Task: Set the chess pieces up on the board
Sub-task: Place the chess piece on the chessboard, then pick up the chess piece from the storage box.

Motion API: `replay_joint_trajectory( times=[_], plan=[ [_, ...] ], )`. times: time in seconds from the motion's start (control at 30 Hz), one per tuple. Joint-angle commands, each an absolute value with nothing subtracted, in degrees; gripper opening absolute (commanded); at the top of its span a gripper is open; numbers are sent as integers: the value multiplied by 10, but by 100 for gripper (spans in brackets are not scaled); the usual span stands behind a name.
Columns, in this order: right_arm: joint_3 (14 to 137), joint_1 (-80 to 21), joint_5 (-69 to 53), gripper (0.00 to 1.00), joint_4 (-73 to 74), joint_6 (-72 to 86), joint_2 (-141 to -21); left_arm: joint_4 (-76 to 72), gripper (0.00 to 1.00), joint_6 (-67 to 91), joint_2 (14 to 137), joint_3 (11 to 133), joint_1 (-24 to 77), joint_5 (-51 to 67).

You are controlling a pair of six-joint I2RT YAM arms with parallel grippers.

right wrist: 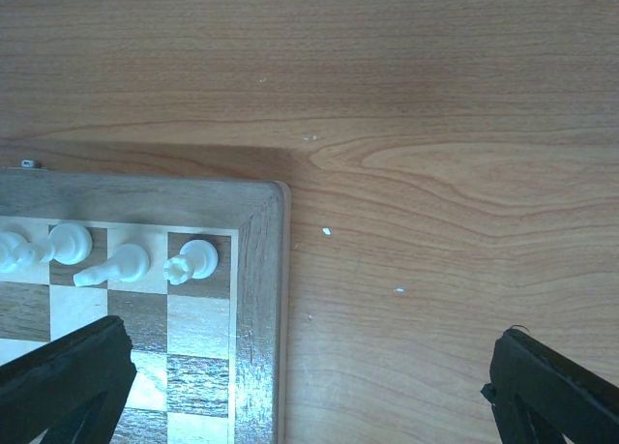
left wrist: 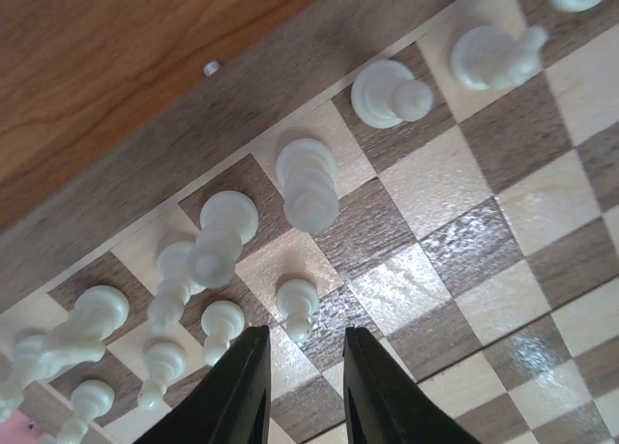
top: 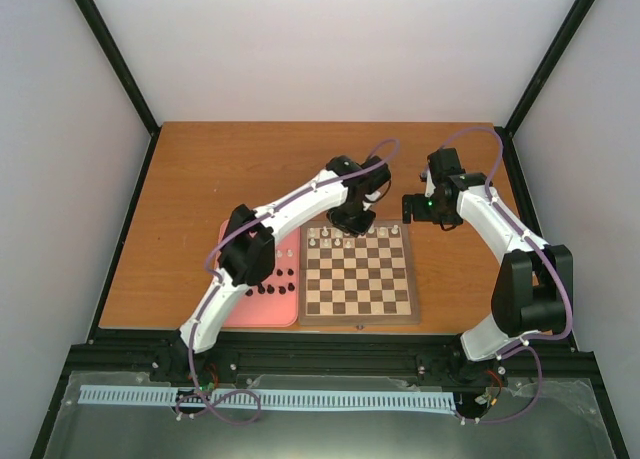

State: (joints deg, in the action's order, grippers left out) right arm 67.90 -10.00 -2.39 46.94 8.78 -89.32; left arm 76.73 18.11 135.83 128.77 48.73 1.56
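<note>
Black fingers [left wrist: 242, 391] of the left claw [left wrist: 305, 336] fill the bottom edge of the left wrist view. The jaws stand a narrow gap apart and grip nothing. A white pawn [left wrist: 297, 307] stands upright on the board [left wrist: 464, 231] just beyond the fingertips, clear of both fingers.

**Board.** The board [top: 372, 291] lies flat on the table [top: 200, 199]. Its near border sits close to the table's near edge.

**White pieces.**
- The white chess pieces [top: 340, 240] occupy the two rows nearest the board's far border.
- In the left wrist view, taller pieces stand in the row against the far border. Further pawns stand beside the white pawn in the second row, toward the board's left side.
- In the right wrist view, a crenellated white piece [right wrist: 191, 261] occupies the board's far right corner square. More white pieces stand in line to its left.

**Black pieces.** The black chess pieces [top: 268, 287] lie in a cluster on the pink tray [top: 270, 311]. The tray sits just beside the board's left border.

**Claws.**
- The left claw [top: 350, 219] hangs over the board's far rows.
- The right claw [right wrist: 309, 352] hangs over bare table just beyond the board's far right corner. Its jaws are spread fully wide, with one finger at each lower corner of the right wrist view. It holds nothing.
</note>
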Motion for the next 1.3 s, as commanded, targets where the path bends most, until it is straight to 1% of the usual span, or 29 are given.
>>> replay_joint_trajectory(
  times=[0.0, 0.07, 0.1, 0.2, 0.27, 0.33, 0.37, 0.4, 0.43, 0.57, 0.67, 0.77, 0.87, 1.07, 1.17, 1.27],
  plan=[
    [693, -103, -24, 100, 476, 80, -892, 758, 25, 174, 1306, 1317, 494, 14],
    [694, -103, -17, 100, 477, 80, -890, 759, 27, 178, 1284, 1318, 494, 6],
    [694, -103, -13, 100, 478, 80, -888, 758, 29, 179, 1271, 1318, 494, -2],
    [698, -103, -6, 100, 480, 82, -884, 754, 42, 186, 1229, 1310, 484, -28],
    [704, -103, -6, 100, 483, 83, -883, 747, 51, 201, 1193, 1290, 459, -29],
    [713, -103, -11, 100, 484, 84, -882, 733, 63, 216, 1150, 1252, 411, -6],
    [718, -104, -14, 100, 484, 84, -882, 724, 74, 221, 1123, 1231, 389, -1],
    [725, -104, -17, 100, 485, 85, -883, 715, 93, 226, 1098, 1209, 366, 3],
    [733, -106, -18, 100, 487, 85, -885, 706, 99, 227, 1073, 1188, 345, 4],
    [787, -134, -4, 100, 505, 84, -908, 699, 100, 228, 992, 1137, 270, -20],
    [848, -187, -5, 100, 524, 87, -939, 712, 100, 233, 949, 1112, 224, -43],
    [923, -246, 0, 100, 543, 90, -984, 709, 100, 243, 905, 1074, 171, -42],
    [1001, -317, -9, 100, 557, 90, -1034, 695, 100, 249, 870, 1020, 106, -27],
    [1131, -431, -31, 99, 573, 64, -1143, 662, 100, 263, 844, 893, -44, 63],
    [1174, -470, -45, 93, 600, 47, -1198, 645, 100, 259, 839, 855, -78, 86],
    [1174, -492, -74, 80, 608, 36, -1216, 631, 100, 253, 839, 840, -86, 93]
  ],
)
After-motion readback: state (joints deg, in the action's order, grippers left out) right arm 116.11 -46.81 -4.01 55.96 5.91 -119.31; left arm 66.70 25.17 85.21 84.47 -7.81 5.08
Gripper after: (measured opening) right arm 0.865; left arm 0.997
